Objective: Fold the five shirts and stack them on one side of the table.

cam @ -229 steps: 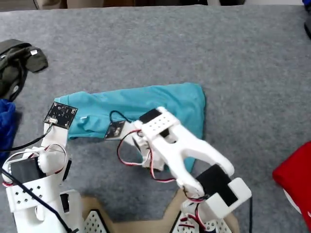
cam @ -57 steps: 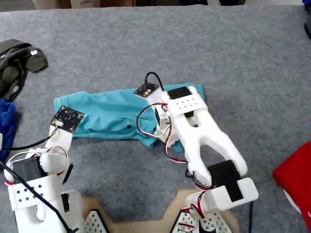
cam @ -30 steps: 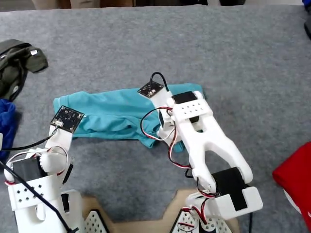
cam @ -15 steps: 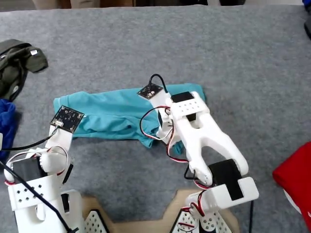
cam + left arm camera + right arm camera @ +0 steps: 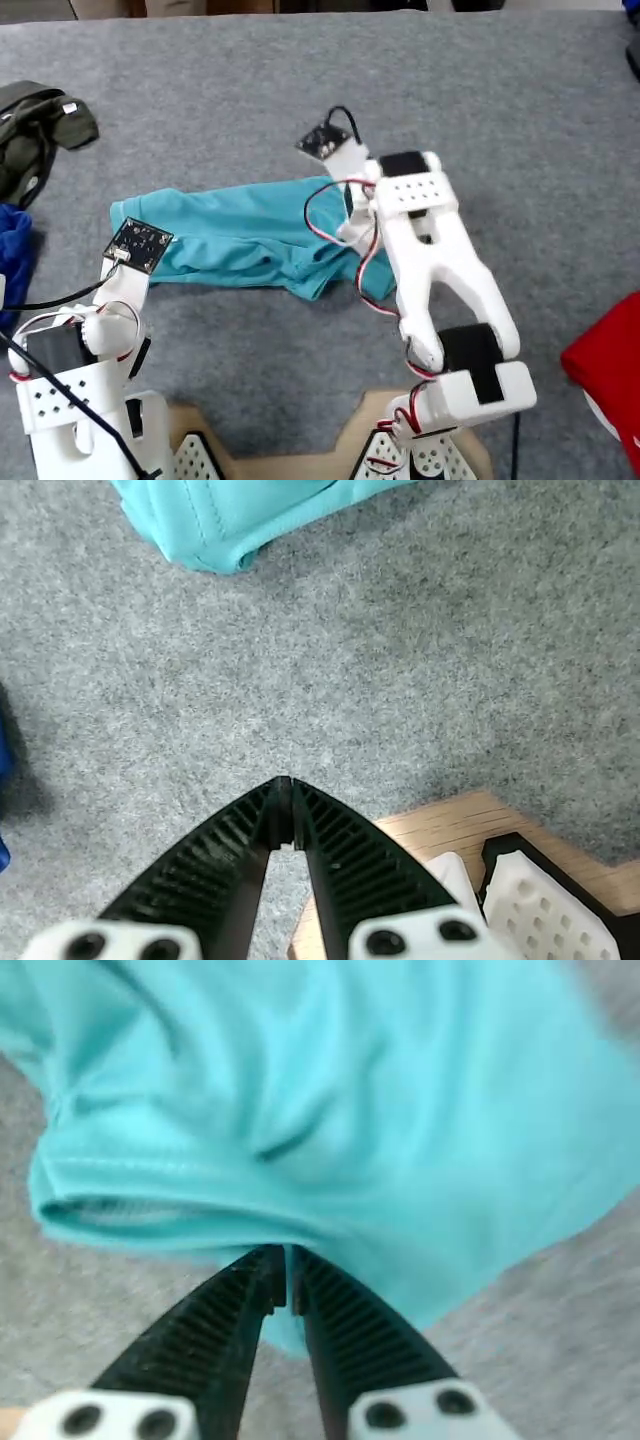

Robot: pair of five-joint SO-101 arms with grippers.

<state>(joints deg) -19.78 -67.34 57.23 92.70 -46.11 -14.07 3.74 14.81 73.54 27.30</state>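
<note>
The soft, wrinkled teal shirt (image 5: 235,235) lies mid-table on the gray felt tabletop (image 5: 500,100), its long axis running side to side in the high view. The right end effector (image 5: 285,1260) is clamped on a fold of it. The left end effector (image 5: 283,802), pressed together, hangs over bare felt.

A plain turquoise shirt (image 5: 230,230) lay on the speckled grey table (image 5: 500,120), an olive garment (image 5: 30,130) and a blue cloth (image 5: 10,265) at left, a red cloth (image 5: 610,365) at right.
</note>
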